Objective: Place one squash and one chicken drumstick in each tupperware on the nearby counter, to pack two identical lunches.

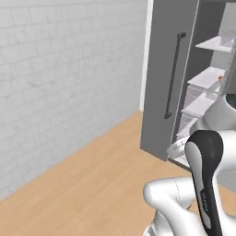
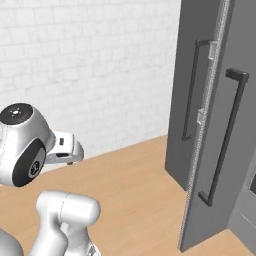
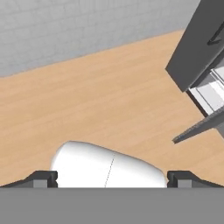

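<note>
In the hand view my gripper (image 3: pixel 112 179) is open, its two dark fingertips (image 3: pixel 43 178) far apart with nothing between them, and it looks down at the wooden floor. A tiny orange-red spot (image 1: pixel 220 78) sits on a white shelf (image 1: pixel 208 76) inside the open grey fridge; it is too small to tell whether it is a squash. The chicken drumsticks, the tupperware and the counter are out of view.
A tall grey fridge door (image 1: pixel 166 78) with a long black handle (image 1: pixel 173 76) stands open ahead on the right. Two grey doors with black handles (image 2: pixel 222 137) show in the right base view. A white brick wall (image 1: pixel 69 69) runs along the left above the wood floor (image 1: pixel 92 184).
</note>
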Robot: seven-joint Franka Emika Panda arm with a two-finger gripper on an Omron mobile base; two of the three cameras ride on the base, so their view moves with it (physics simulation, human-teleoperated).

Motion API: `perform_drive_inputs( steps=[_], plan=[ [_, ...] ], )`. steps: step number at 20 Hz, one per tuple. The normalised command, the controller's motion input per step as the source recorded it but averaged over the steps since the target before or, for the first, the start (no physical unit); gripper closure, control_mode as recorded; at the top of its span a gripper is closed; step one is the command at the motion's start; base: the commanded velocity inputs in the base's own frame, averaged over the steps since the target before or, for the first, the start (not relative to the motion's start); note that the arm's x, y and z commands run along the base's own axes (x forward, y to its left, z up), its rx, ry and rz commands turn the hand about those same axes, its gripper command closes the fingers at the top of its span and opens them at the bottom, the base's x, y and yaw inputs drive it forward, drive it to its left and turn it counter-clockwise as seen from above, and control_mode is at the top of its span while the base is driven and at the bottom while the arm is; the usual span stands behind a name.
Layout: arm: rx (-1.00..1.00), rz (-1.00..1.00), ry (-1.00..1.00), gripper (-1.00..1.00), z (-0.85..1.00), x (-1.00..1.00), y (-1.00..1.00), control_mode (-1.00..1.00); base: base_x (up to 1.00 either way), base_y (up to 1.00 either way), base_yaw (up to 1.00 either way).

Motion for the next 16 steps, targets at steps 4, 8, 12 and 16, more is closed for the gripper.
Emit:
perform_drive_inputs(
  steps=[4, 8, 12, 16],
  plan=[
    [0.0, 0.0, 0.0, -1.0, 0.0, 0.0, 0.0, 1.0, 0.97, 0.57, -0.29],
    [0.0, 0.0, 0.0, -1.0, 0.0, 0.0, 0.0, 1.0, 1.0, 0.68, -0.46],
    [0.0, 0.0, 0.0, -1.0, 0.0, 0.0, 0.0, 1.0, 0.93, 0.59, -0.54],
    [0.0, 0.0, 0.0, -1.0, 0.0, 0.0, 0.0, 1.0, 0.79, 0.46, -0.59]
  ],
)
